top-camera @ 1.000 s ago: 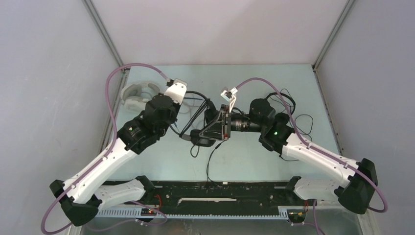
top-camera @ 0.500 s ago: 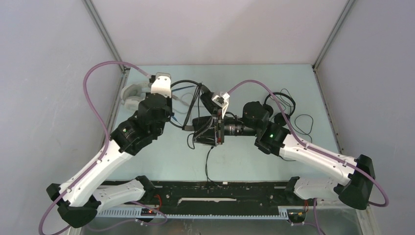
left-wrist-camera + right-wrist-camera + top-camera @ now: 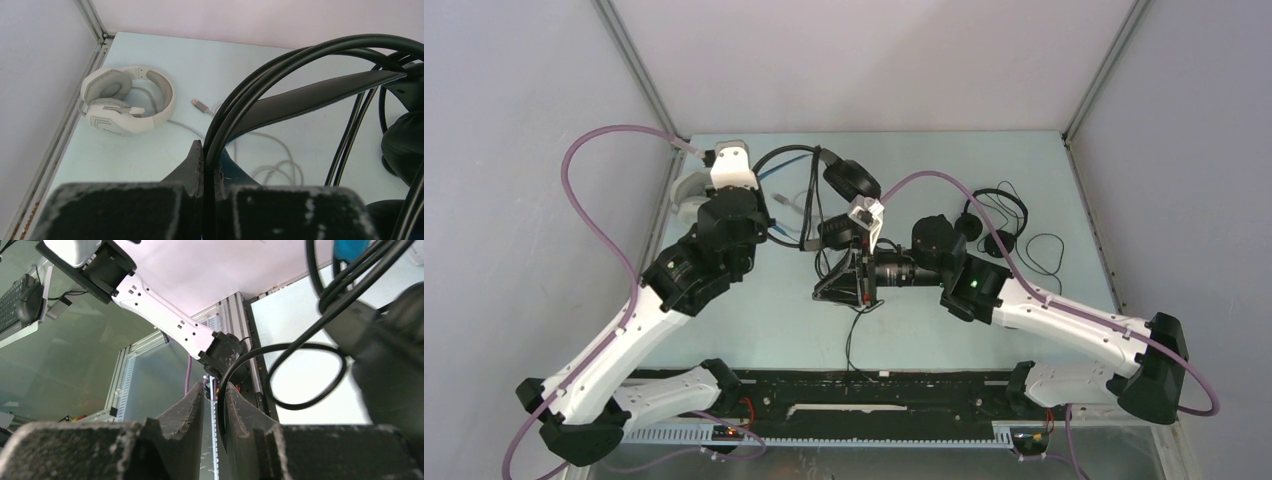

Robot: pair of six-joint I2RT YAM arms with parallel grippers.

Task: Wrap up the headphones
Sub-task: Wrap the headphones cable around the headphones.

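The black headphones (image 3: 844,185) with the blue headband hang above the table's middle, and their cord (image 3: 852,345) trails toward the near edge. My left gripper (image 3: 769,205) is shut on their black headband tubes (image 3: 235,105), shown pinched between the fingers in the left wrist view. My right gripper (image 3: 829,285) sits just below an ear cup. In the right wrist view it (image 3: 214,392) is open by a narrow gap, with the black cord (image 3: 305,375) running loosely along the right finger. The white headphones (image 3: 125,100) lie at the back left, their grey cable (image 3: 280,165) coiled nearby. The small black headphones (image 3: 999,215) lie at the right.
The white pair's plug (image 3: 200,106) rests on the table beside its cable. The frame post (image 3: 92,22) and the left wall stand close behind the white pair. The small pair's thin cord (image 3: 1049,250) loops at the right. The black rail (image 3: 874,385) runs along the near edge.
My left arm has swung back and to the left, carrying the black headphones toward the rear. The right gripper followed to the left and its jaws have narrowed.
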